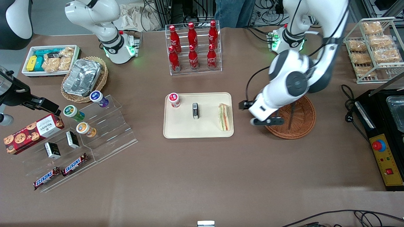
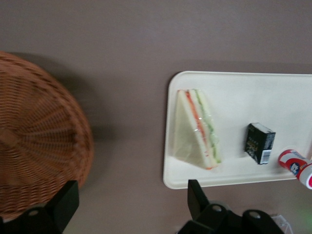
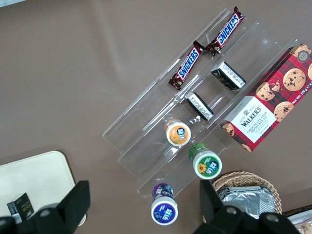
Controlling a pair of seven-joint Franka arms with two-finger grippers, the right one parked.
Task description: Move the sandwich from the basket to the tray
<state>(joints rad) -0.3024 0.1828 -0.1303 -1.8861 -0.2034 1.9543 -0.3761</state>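
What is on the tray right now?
On the tray lie the sandwich, a small black box and a red-capped cup. The open gripper hangs between basket and tray.

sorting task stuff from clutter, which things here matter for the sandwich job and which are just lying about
Job: sandwich lying on the tray; empty basket; open end effector above table between them.

Lying about: cola bottles, Snickers bars, Walkers box.

We note a brown table (image 1: 202, 176) under even light; cables (image 1: 157, 12) and grey floor (image 1: 47, 15) along the frame's top.
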